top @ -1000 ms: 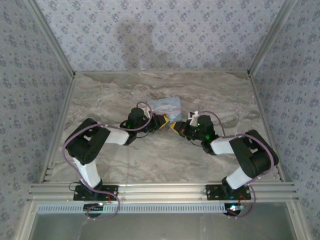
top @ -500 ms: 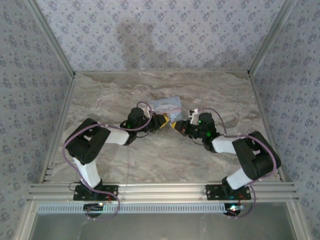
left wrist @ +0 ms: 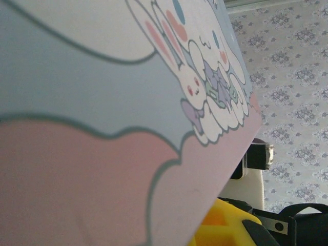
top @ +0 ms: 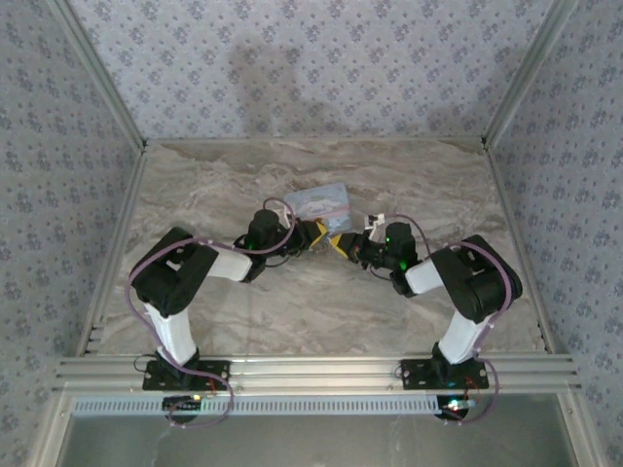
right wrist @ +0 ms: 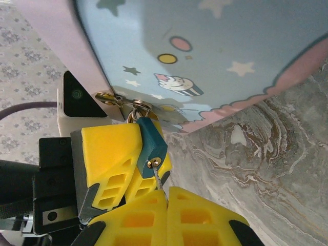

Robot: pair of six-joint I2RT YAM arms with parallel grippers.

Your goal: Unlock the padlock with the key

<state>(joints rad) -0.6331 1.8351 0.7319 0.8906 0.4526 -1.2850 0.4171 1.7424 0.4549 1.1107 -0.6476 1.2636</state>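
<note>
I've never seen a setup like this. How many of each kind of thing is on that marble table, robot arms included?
robot arms: 2
tin: 1
padlock: 1
key: 1
Total: 5

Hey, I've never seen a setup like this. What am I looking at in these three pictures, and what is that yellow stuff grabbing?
These are two robot arms bolted at the near edge of a marble table. Each ends in a two-finger gripper with yellow fingertips. The wide picture comes from a fixed camera above and behind them. There the left gripper and right gripper meet next to a small pale blue tin.

The other two pictures come from small cameras on the wrists. The left wrist one looks closely at the tin's cartoon bunny print. The right wrist one shows the detail: a tiny teal padlock hangs from the tin's clasp, pinched by the left gripper. The right gripper pinches a thin key whose tip sits in the padlock's keyhole.
</note>
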